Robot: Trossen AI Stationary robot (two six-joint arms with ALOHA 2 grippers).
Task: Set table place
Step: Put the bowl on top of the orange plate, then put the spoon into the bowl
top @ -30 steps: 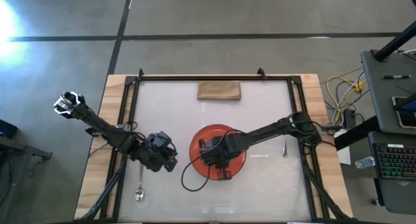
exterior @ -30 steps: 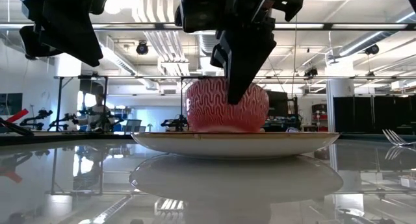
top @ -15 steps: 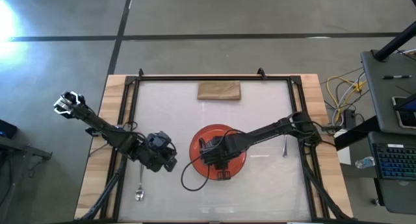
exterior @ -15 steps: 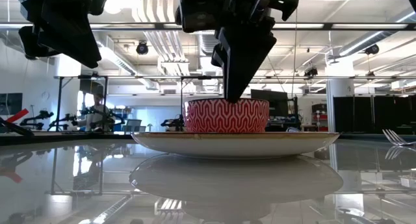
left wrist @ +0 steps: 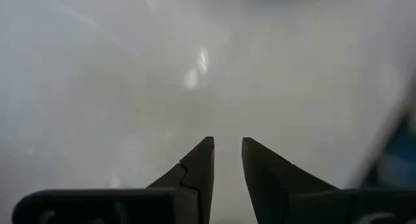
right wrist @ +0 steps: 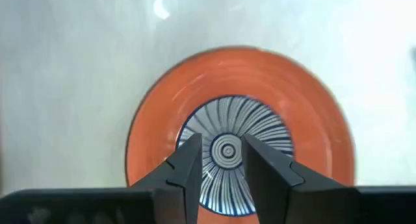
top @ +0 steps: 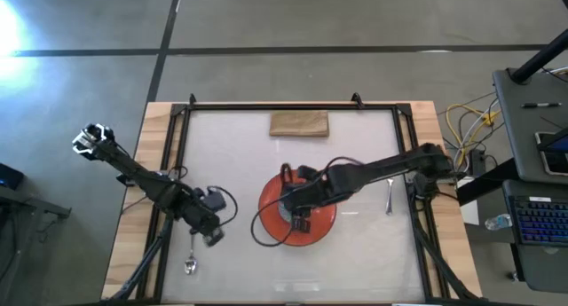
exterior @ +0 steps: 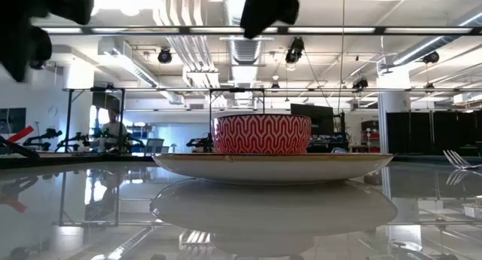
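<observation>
A red-and-white patterned bowl (exterior: 262,134) stands upright on an orange plate (exterior: 271,166) in the middle of the table (top: 231,146). The right wrist view shows the bowl's blue-and-white inside (right wrist: 227,120) on the plate (right wrist: 292,100). My right gripper (top: 300,222) hangs above the bowl, fingers slightly apart (right wrist: 221,141), touching nothing. In the low view it is at the top (exterior: 267,4), well clear of the bowl. My left gripper (top: 213,238) is over bare table left of the plate, fingers slightly apart (left wrist: 227,143) and empty. A spoon (top: 191,264) lies just nearer than it.
A brown folded napkin (top: 299,124) lies at the table's far middle. A fork (top: 389,200) lies right of the plate. A black metal frame (top: 266,105) borders the white sheet. A dark desk with a keyboard (top: 537,222) stands off to the right.
My right gripper has set the bowl down level on the plate, let go of it and risen straight up, clear of it. My left gripper has gone toward the table's left and near edges, closer to the spoon.
</observation>
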